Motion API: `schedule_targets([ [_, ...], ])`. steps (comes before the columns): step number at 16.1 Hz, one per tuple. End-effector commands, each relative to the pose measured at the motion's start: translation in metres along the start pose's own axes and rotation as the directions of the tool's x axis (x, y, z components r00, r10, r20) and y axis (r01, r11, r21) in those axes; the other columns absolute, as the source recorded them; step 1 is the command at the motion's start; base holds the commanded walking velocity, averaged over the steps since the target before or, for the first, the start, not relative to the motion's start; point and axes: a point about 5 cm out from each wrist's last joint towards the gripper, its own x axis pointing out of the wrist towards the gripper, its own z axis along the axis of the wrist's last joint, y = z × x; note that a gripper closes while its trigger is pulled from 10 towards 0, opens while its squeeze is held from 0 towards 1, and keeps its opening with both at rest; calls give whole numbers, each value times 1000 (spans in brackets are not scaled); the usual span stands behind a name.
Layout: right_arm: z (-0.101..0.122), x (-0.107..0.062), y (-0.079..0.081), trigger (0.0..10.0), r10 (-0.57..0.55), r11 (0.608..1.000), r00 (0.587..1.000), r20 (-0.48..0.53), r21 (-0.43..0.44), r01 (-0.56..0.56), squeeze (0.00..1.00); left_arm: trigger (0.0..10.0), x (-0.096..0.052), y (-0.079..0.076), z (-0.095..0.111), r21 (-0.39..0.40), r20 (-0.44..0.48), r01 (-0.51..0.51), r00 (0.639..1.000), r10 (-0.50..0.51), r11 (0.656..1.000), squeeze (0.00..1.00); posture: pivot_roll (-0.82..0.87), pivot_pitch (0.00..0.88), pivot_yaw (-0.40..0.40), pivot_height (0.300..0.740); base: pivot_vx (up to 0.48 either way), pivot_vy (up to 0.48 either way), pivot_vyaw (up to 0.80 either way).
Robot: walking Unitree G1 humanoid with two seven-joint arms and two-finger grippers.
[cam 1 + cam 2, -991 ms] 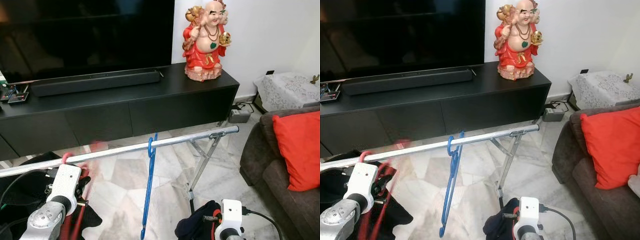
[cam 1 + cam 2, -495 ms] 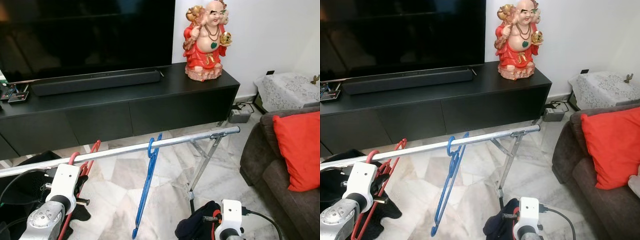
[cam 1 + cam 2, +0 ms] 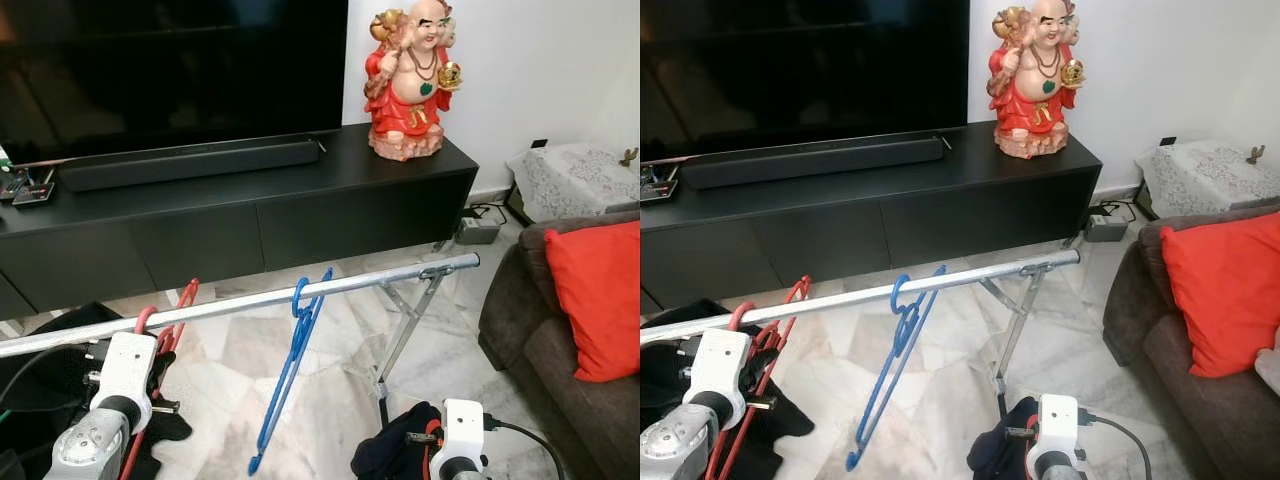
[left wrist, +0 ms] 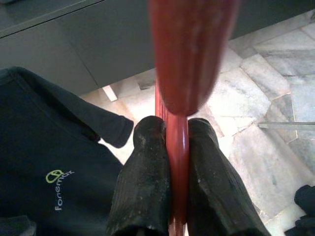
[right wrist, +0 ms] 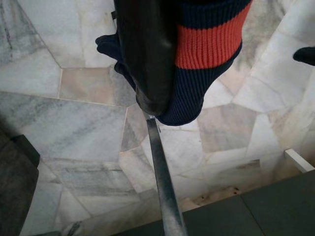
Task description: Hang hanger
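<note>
A red hanger (image 3: 178, 310) has its hook over the silver rail (image 3: 380, 281) at the rail's left part. My left gripper (image 4: 176, 135) is shut on the hanger's red bar just below the rail, and its white wrist (image 3: 126, 368) sits in front. A blue hanger (image 3: 290, 365) hangs from the middle of the rail, tilted with its lower end to the left. My right gripper (image 5: 147, 93) is low at the front, under the rail's right part. It is shut on a navy cloth with a red stripe (image 5: 206, 44).
The rail stands on folding metal legs (image 3: 405, 335) over a marble floor. Behind it is a black TV console (image 3: 300, 200) with a soundbar and a red statue (image 3: 410, 80). A brown sofa with a red cushion (image 3: 600, 300) is on the right. Dark clothes (image 3: 50, 350) lie on the left.
The red hanger was blurred a second ago and now hangs steady on the rail in my left gripper. The blue hanger's lower end has swung to the left.
</note>
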Motion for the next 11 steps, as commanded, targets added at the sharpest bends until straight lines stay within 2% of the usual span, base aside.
schedule_targets([
  [1, -2, -1, 0, 10000, 3, 1000, 1000, -11, -2, -3, 0, 0, -3, 1, -1, -7, 5, 0, 1000, 0, 1000, 0, 65, 56, 2, 740, 0, 0, 0],
  [5, -3, -1, 0, 10000, 2, 1000, 1000, -13, 0, -2, 0, 0, -9, 0, 14, -43, 127, 21, 992, -15, 999, 0, 66, 57, 5, 740, 0, 0, 0],
  [7, -3, -1, 0, 10000, 2, 1000, 1000, -14, -2, -2, 0, 0, -16, 9, 8, -39, 116, -26, 993, 31, 999, 0, 66, 57, 5, 740, 0, 0, 0],
  [8, -3, -2, -1, 10000, 2, 1000, 1000, -14, -1, -2, 0, 4078, -22, 18, 6, -53, 122, -63, 990, 69, 997, 0, 71, 61, 3, 740, 0, 0, 0],
  [9, -3, -2, -1, 10000, 2, 1000, 1000, -14, -1, -2, 0, 5961, -25, 21, 5, -60, 126, -69, 989, 76, 996, 0, 74, 61, 3, 740, 0, 0, 0],
  [10, -3, -2, -1, 10000, 3, 1000, 1000, -14, -1, -3, 0, 9765, -29, 23, 5, -64, 131, -66, 989, 74, 996, 0, 74, 61, 3, 740, 0, 0, 0],
  [11, -3, -2, 0, 10000, 4, 1000, 1000, -14, -1, -4, 0, 10000, -33, 24, 3, -64, 133, -60, 989, 68, 996, 0, 74, 61, 3, 740, 0, 0, 0],
])
